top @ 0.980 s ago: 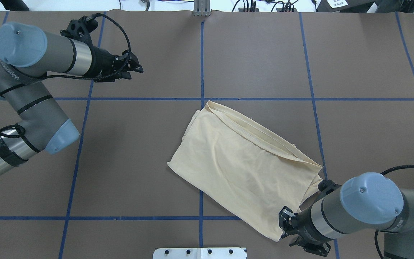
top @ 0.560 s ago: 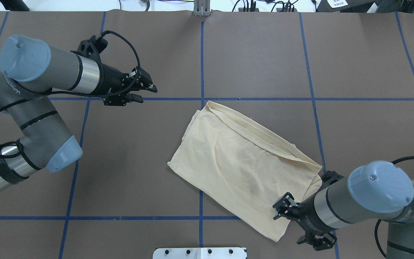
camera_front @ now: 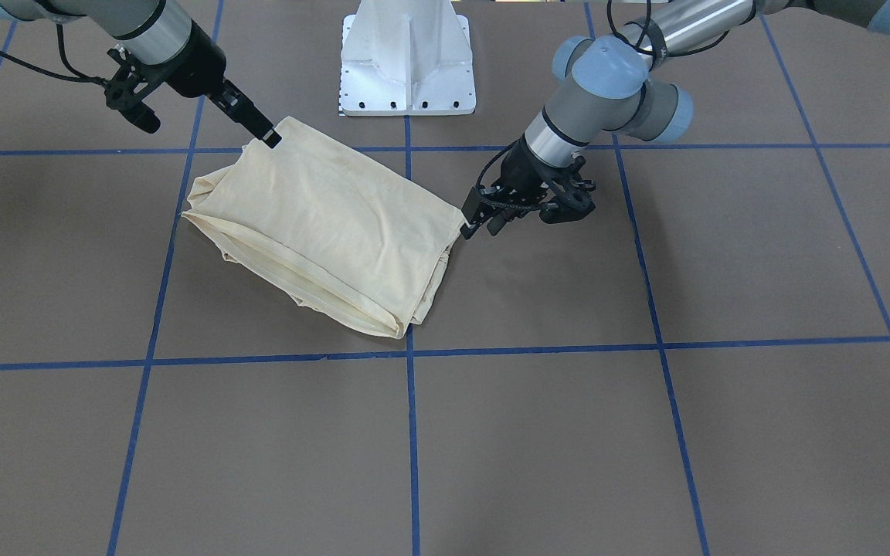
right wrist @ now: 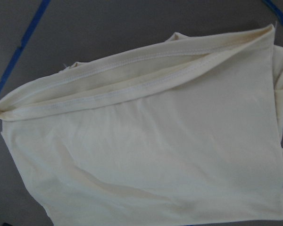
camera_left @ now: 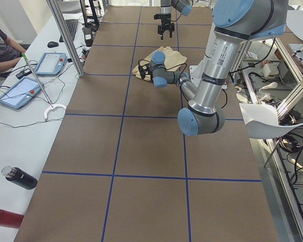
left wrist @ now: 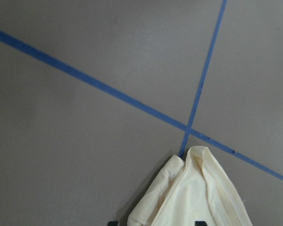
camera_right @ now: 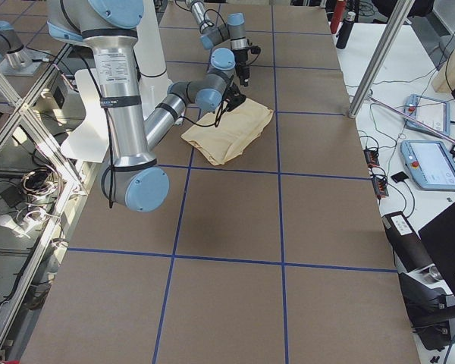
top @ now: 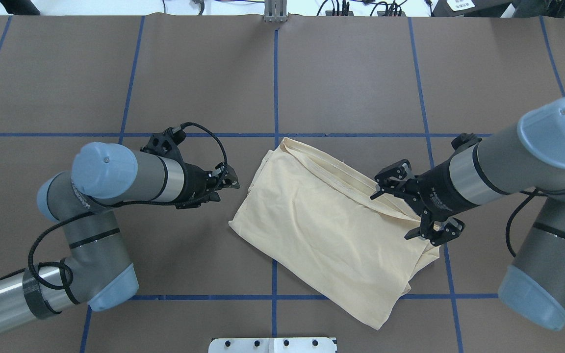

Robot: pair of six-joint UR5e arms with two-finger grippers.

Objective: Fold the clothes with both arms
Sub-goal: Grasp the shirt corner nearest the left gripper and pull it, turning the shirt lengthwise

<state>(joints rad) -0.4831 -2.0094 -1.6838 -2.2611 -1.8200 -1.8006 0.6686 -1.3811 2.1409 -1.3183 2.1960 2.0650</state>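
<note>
Bright, even light from above; faint soft shadows fall on the matte desk (camera_front: 538,432). Only the left wrist view is slightly soft.

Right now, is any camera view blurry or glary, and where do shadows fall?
Right wrist view: sharp, stitching on the pale cream-yellow folded shirt reads clearly. Left wrist view: slightly soft, dark shadow beside the shirt. Front-facing view: even light, soft shadows on the brown blue-taped table, no glare there.

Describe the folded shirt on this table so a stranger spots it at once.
Start with the brown table gridded in blue tape and look near its middle, just beyond the white pedestal base. Between the left pincer and the right pincer lies the folded shirt. It is the only cloth there, cream-yellow, with a stitched hem.
</note>
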